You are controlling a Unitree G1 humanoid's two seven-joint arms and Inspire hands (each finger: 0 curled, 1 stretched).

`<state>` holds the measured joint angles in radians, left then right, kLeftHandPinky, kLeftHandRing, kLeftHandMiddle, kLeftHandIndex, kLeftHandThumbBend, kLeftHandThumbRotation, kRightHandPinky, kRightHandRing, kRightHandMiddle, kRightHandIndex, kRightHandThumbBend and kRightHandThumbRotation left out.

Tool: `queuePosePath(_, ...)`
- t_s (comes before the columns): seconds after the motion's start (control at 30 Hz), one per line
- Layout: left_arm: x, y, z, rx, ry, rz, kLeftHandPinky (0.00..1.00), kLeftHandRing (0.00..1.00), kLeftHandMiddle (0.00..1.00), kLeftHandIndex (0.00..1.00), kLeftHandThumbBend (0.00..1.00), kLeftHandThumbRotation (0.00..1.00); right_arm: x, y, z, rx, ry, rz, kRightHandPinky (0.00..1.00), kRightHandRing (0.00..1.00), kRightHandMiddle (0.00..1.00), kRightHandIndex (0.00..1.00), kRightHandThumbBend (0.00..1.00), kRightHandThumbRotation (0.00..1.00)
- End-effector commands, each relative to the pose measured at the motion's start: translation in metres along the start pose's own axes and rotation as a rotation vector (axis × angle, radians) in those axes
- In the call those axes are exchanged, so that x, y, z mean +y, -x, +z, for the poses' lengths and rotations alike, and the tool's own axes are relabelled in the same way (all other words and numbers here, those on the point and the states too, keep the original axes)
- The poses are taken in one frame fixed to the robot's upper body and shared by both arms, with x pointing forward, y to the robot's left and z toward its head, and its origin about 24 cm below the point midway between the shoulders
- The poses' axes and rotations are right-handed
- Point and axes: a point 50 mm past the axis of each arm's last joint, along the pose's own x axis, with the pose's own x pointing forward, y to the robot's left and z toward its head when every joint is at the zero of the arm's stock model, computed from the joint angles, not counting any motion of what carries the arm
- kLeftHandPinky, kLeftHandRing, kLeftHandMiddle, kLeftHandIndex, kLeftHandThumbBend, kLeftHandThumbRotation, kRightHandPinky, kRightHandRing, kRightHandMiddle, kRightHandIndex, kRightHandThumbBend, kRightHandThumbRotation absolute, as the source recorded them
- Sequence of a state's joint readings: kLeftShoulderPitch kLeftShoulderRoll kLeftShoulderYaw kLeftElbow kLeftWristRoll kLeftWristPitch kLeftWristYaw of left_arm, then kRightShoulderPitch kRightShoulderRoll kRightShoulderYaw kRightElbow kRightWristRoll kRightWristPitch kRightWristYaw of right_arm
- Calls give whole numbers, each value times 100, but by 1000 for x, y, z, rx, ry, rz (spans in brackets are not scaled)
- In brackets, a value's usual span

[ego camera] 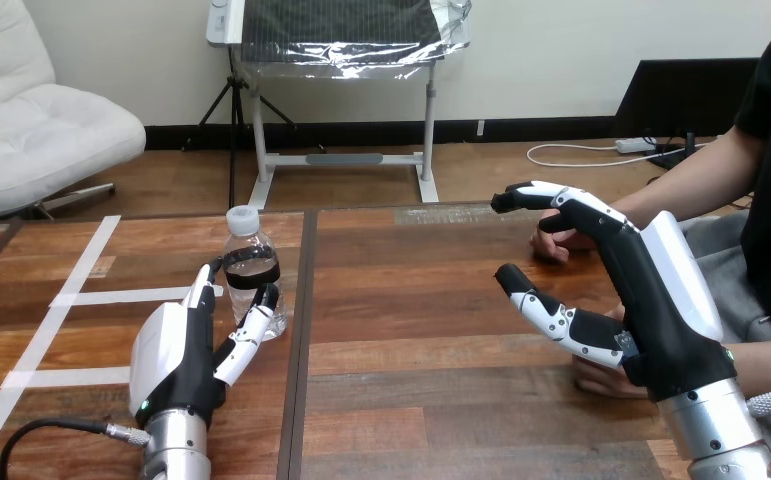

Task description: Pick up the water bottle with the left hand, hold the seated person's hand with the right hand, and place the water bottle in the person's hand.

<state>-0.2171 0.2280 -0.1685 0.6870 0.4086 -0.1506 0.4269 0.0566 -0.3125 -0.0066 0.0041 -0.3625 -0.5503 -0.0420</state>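
Left hand (176, 355), at the near left of the table (411, 300): back turned upward, its fingers and thumb curled round the middle of the water bottle (245, 238), one finger wrapping the dark label band and the thumb pressing the side nearest the robot. The water bottle stands upright with its white cap (243, 217) on, just left of the dark seam (299, 380) that divides the table's two boards, and to the right of the white tape strips (81, 297) on the left board. Right hand (661, 300), raised over the right board: spread wide with nothing in its grasp, its fingers curved and reaching forward and to the left, its thumb (561, 322) held well apart below them. The person's farther hand (559, 243) shows loosely closed just behind those curved fingers; whether the two touch cannot be told. The person's nearer hand (601, 378) lies on the table beneath the base of the thumb and the palm of the right hand. The two robot hands are well apart, with bare wood between them.
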Motion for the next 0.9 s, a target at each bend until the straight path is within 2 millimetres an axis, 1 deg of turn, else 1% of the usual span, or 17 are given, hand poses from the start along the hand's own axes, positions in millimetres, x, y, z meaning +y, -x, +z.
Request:
queuePosePath(0.0,8,-9,19,-72,-2,33,83,90,94,95,54,98,-10,-18,14,-93,10,-52,71,80,80,71,42,11)
queuePosePath(0.23,8,-9,17,-79,1,71,86,93,96,97,52,95,-10,-18,13,-94,7,-51,71,80,80,71,42,11)
queuePosePath(0.43,9,-9,16,-82,-48,126,90,96,99,99,50,91,-9,-18,13,-94,7,-51,71,79,80,71,42,10)
queuePosePath(0.67,11,-11,13,-91,-172,205,91,99,100,100,48,90,-9,-18,12,-95,2,-49,70,79,80,71,43,9)
queuePosePath(0.87,13,-12,12,-106,-265,258,95,100,100,100,47,92,-9,-18,12,-94,-2,-47,70,79,80,71,42,9)
